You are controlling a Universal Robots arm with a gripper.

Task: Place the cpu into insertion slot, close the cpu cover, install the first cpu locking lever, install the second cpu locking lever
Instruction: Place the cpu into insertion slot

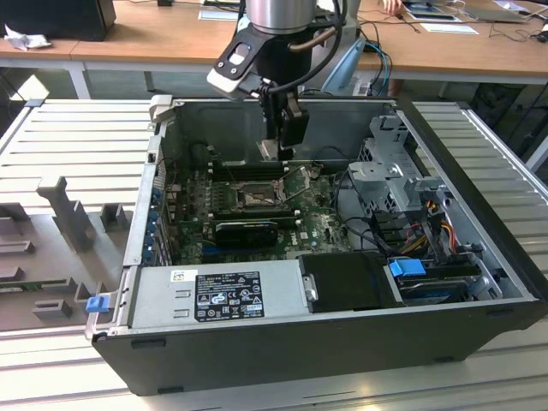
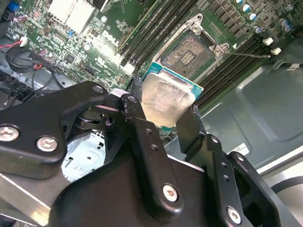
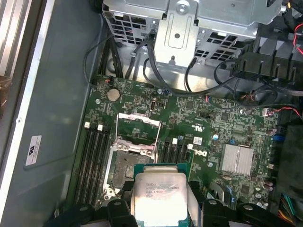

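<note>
- The arm (image 1: 278,17) is reaching straight down from the upper centre of the exterior view into the open computer case (image 1: 342,342), which is lying on the ribbed grey counter (image 1: 77,137).
- The tool (image 1: 274,152) is pointing downward and hanging above the green circuit board (image 1: 317,224), clear of it.
- The tool is gripping the cpu (image 2: 168,97). In the second wrist view its two black fingers (image 2: 138,116) are pressing on opposite edges of the chip, and the pale metal face is showing between them.
- In the first wrist view the cpu is showing face up between the fingers, with its green edge peeking out around the metal.
- The cpu is being held in the air near the insertion slot (image 3: 127,171), not seated in it.
- The insertion slot is lying uncovered, with its dark contact field exposed. In the exterior view it is sitting near the frame's centre, just below the tool.
- The cpu cover (image 3: 137,128) is standing swung back off the slot, hinged at the slot's edge, with its square window showing board behind it.
</note>
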